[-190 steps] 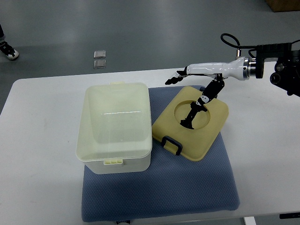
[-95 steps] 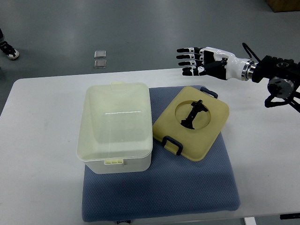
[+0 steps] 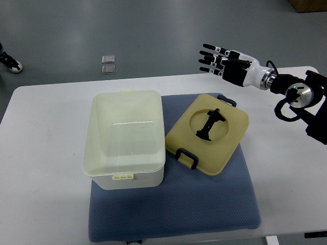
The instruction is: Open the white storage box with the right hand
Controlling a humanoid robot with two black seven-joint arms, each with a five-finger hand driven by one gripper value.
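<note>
The white storage box [image 3: 126, 138] stands open on the left part of a blue mat [image 3: 204, 204], and I can see down into it. Its cream lid [image 3: 208, 132], with a black handle in a round recess and dark latches, lies flat on the mat just right of the box. My right hand [image 3: 217, 58] is raised above the table's far edge, beyond the lid, with fingers spread and holding nothing. Its arm [image 3: 286, 87] comes in from the right edge. The left arm does not show.
The white table [image 3: 46, 153] carries the mat. Beyond its far edge is grey floor with two small clear packets [image 3: 108, 64]. A person's shoe [image 3: 10, 64] shows at the left edge.
My right hand has lifted off the lid's handle area and drawn back up and to the right, fingers spreading wide. The lid and box have stayed put.
</note>
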